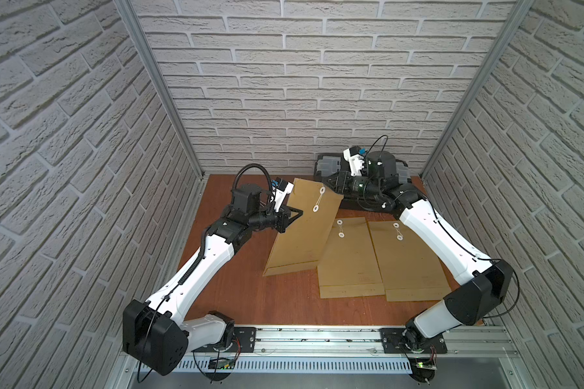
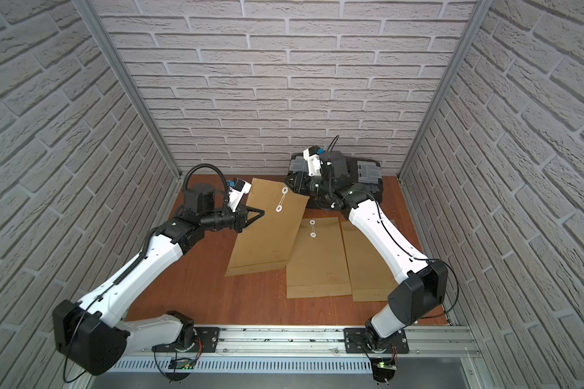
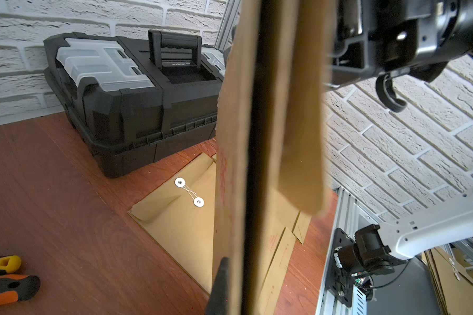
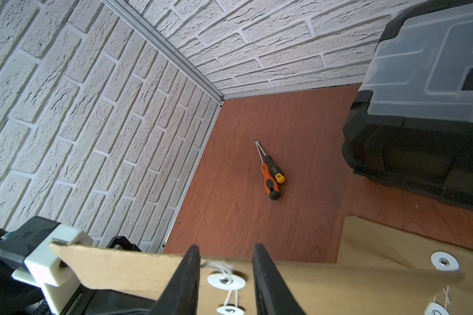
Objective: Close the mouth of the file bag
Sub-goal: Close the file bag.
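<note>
Where file bag (image 1: pixel 304 232) blocks both top views, right wrist view shows screwdrivers (image 4: pixel 269 182).

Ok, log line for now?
left end effector: shut on file bag edge | right end effector: open astride upper disc | mouth end: raised

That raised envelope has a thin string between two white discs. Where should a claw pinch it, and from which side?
Probably the short span of string between the discs, coming over the top edge of the bag, one finger each side. The string runs straight down from that edge, so fingers closing across it should catch it. The right gripper straddles it, jaws apart.
</note>
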`<state>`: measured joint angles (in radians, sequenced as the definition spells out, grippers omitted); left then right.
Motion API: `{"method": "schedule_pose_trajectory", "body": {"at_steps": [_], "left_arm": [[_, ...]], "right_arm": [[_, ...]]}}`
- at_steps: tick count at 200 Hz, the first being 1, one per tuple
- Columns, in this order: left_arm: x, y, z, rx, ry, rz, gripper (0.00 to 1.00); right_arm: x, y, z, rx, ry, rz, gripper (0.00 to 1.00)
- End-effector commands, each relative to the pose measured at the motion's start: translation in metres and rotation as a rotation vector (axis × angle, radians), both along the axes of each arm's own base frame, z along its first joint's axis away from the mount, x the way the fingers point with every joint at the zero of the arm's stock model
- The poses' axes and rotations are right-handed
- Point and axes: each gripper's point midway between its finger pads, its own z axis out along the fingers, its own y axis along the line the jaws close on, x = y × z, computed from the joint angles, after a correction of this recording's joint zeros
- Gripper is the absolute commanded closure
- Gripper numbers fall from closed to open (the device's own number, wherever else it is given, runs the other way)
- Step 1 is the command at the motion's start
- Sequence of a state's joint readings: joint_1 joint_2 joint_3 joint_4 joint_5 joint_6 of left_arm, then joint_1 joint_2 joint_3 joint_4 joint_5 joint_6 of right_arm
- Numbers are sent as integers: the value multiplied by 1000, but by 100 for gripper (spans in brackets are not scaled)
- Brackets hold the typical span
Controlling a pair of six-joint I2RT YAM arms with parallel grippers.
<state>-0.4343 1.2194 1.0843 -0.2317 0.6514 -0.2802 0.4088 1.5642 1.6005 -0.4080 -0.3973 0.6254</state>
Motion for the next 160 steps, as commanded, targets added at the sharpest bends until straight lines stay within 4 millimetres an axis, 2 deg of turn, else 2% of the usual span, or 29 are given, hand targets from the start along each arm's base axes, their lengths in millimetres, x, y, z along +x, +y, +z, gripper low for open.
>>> {"method": "schedule_pose_trajectory", "body": {"at_steps": [1, 50, 77, 123, 142, 160], "left_arm": [[-5, -1, 11, -10, -67, -22, 100], [-5, -2, 10, -10, -65, -27, 100], [-5, -2, 9, -8, -61, -27, 100], [-5, -2, 8, -7, -59, -26, 100], [-4, -2, 7, -5, -52, -23, 100], [-3, -3, 8, -11, -46, -20, 100]], "right_arm": [[3, 2, 23, 37, -53, -2, 67], [4, 4, 27, 40, -54, 10, 69], [6, 6, 26, 40, -51, 16, 75], [4, 9, 29, 43, -64, 27, 91], [-1, 18, 34, 49, -86, 61, 97], [-8, 28, 35, 55, -89, 96, 97]]}}
